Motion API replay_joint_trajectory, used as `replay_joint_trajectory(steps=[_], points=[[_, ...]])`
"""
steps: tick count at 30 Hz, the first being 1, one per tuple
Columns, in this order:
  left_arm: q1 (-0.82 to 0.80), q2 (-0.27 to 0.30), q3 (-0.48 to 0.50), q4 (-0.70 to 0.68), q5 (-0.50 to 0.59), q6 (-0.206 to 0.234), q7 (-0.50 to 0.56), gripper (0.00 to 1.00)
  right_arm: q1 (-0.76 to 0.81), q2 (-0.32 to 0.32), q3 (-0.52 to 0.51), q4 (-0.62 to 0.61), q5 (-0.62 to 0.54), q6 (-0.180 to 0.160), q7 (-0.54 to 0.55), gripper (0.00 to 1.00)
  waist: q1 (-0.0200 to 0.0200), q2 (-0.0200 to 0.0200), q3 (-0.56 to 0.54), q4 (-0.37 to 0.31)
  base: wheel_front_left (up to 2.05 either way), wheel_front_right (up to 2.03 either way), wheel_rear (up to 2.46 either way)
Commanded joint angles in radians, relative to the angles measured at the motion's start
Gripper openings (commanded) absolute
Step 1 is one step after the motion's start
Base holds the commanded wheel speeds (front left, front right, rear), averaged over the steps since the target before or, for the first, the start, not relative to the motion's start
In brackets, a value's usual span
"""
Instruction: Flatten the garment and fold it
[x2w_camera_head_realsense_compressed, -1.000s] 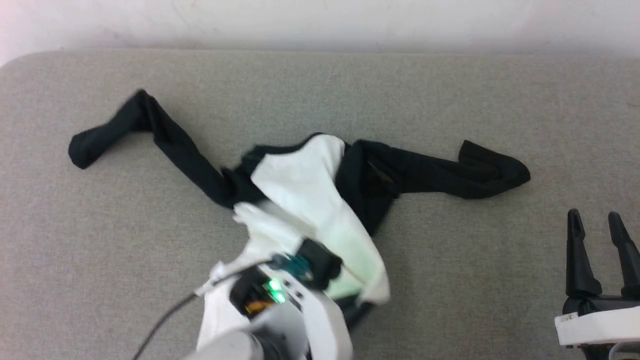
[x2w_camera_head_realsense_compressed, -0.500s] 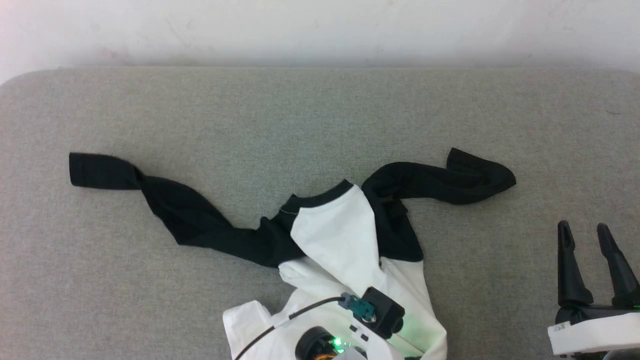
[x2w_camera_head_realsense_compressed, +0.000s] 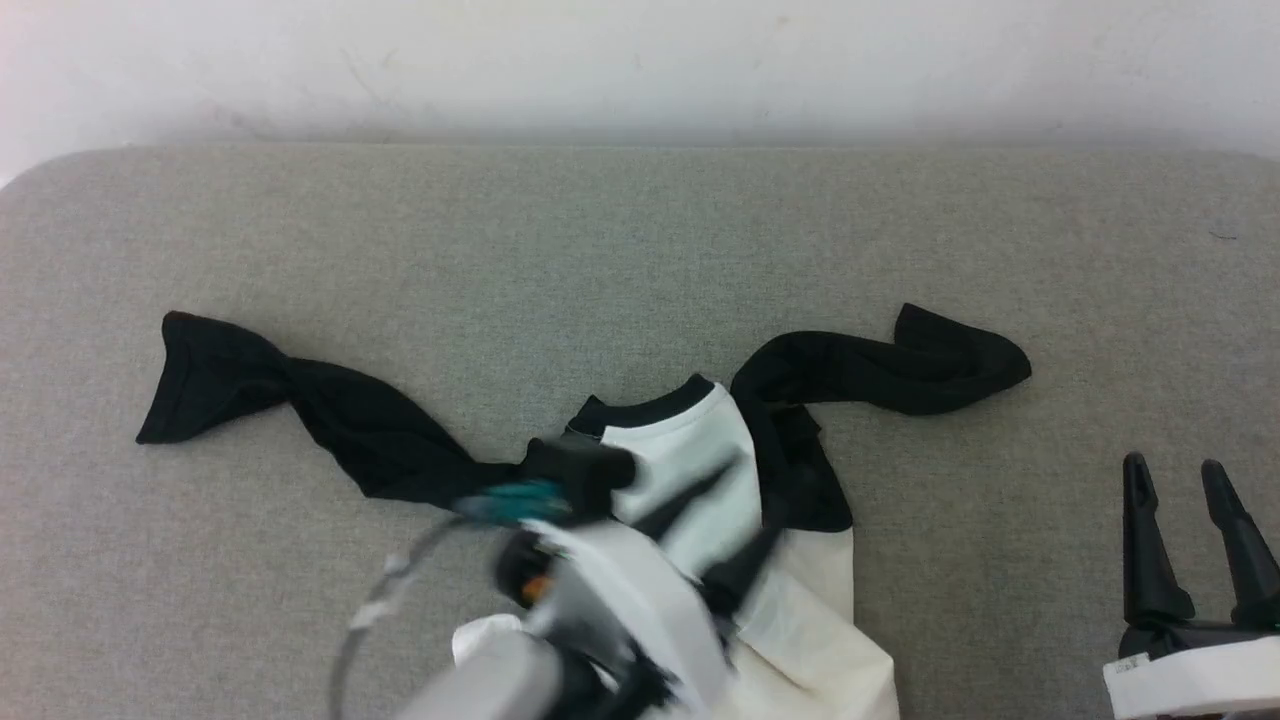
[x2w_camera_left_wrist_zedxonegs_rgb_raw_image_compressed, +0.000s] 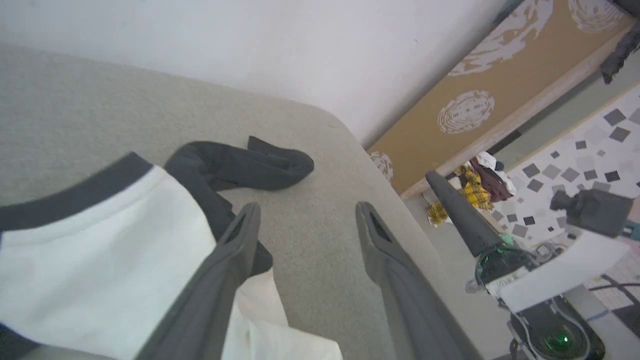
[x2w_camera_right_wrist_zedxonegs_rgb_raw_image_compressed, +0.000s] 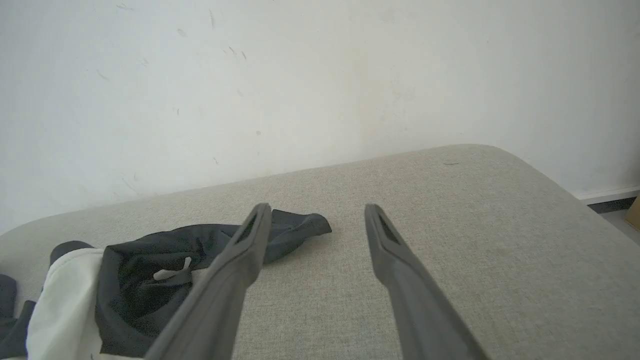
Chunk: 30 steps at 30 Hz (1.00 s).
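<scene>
The garment (x2w_camera_head_realsense_compressed: 690, 450) lies crumpled on the grey padded table (x2w_camera_head_realsense_compressed: 640, 240). Its white body sits at the near middle, with the black neckline on the far side. One black sleeve (x2w_camera_head_realsense_compressed: 300, 410) trails left, twisted, and the other (x2w_camera_head_realsense_compressed: 880, 365) curls right. My left gripper (x2w_camera_head_realsense_compressed: 756, 500) is blurred just above the white body, jaws open and nothing between them. In the left wrist view it (x2w_camera_left_wrist_zedxonegs_rgb_raw_image_compressed: 307, 212) is spread over the garment (x2w_camera_left_wrist_zedxonegs_rgb_raw_image_compressed: 100, 240) and the table. My right gripper (x2w_camera_head_realsense_compressed: 1173, 465) stands open at the near right, apart from the cloth; its wrist view (x2w_camera_right_wrist_zedxonegs_rgb_raw_image_compressed: 317, 212) shows the sleeve (x2w_camera_right_wrist_zedxonegs_rgb_raw_image_compressed: 200, 245) to its left.
A white wall (x2w_camera_head_realsense_compressed: 640, 60) runs behind the table's far edge. Bare grey padding lies beyond and to both sides of the garment. Off the table's right end, the left wrist view shows a brown patterned board (x2w_camera_left_wrist_zedxonegs_rgb_raw_image_compressed: 500, 85) and a pile of clothes (x2w_camera_left_wrist_zedxonegs_rgb_raw_image_compressed: 475, 185) on a tiled floor.
My left gripper has opened and let go of the white body, and the arm has swung up and away. The garment has settled flatter, sleeves spread. The right gripper has stayed put.
</scene>
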<state>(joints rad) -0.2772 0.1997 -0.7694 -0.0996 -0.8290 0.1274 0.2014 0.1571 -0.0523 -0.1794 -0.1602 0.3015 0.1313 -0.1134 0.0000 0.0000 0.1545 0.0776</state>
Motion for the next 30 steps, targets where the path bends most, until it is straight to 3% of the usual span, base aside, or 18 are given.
replay_joint_trajectory(steps=[1, 6, 10, 15, 23, 24, 25, 26, 30], points=[[0.014, 0.030, 0.058, -0.038, -0.003, 0.024, -0.048, 1.00, 0.013, 0.002, -0.004, -0.003, 0.007, -0.001, 0.002, 1.00, 0.0000, 0.0000, 0.000, 0.001, 0.00, 0.00, 0.00], [0.048, 0.166, 0.179, -0.063, 0.130, 0.136, -0.157, 1.00, 0.014, 0.002, -0.013, -0.005, 0.009, -0.001, 0.000, 1.00, 0.0000, 0.0000, 0.010, 0.011, 0.00, 0.00, 0.00], [0.018, 0.298, 0.149, 0.018, 0.270, 0.162, -0.103, 1.00, 0.001, 0.002, -0.005, -0.012, 0.006, -0.001, 0.005, 1.00, 0.0000, 0.0000, 0.031, 0.013, 0.00, 0.00, 0.00], [-0.040, 0.371, 0.081, 0.128, 0.319, 0.102, 0.022, 1.00, -0.013, 0.002, 0.002, -0.022, 0.000, -0.001, 0.011, 1.00, 0.0000, 0.0000, 0.065, 0.005, 0.00, 0.00, 0.00], [-0.103, 0.371, -0.002, 0.247, 0.339, 0.016, 0.128, 1.00, -0.026, 0.002, 0.000, -0.022, -0.002, -0.001, 0.011, 1.00, 0.0000, 0.0000, 0.098, -0.011, 0.00, 0.00, 0.00], [-0.105, 0.370, -0.009, 0.261, 0.335, 0.006, 0.142, 0.96, -0.028, 0.002, 0.001, -0.022, -0.003, -0.001, 0.011, 1.00, 0.0000, 0.0000, 0.099, -0.013, 0.00, 0.00, 0.00], [-0.109, 0.366, -0.008, 0.269, 0.332, 0.005, 0.140, 0.66, -0.030, 0.002, 0.001, -0.022, -0.003, -0.001, 0.011, 1.00, 0.0000, 0.0000, 0.100, -0.014, 0.00, 0.00, 0.00], [-0.111, 0.363, -0.007, 0.276, 0.330, 0.006, 0.137, 0.00, -0.032, 0.002, 0.001, -0.021, -0.003, -0.001, 0.012, 1.00, 0.0000, 0.0000, 0.100, -0.014, 0.00, 0.00, 0.00], [-0.099, 0.346, 0.023, 0.284, 0.282, 0.010, 0.116, 0.00, -0.034, 0.002, -0.005, -0.019, -0.003, -0.001, 0.014, 1.00, 0.0000, 0.0000, 0.096, -0.010, 0.00, 0.00, 0.00]])
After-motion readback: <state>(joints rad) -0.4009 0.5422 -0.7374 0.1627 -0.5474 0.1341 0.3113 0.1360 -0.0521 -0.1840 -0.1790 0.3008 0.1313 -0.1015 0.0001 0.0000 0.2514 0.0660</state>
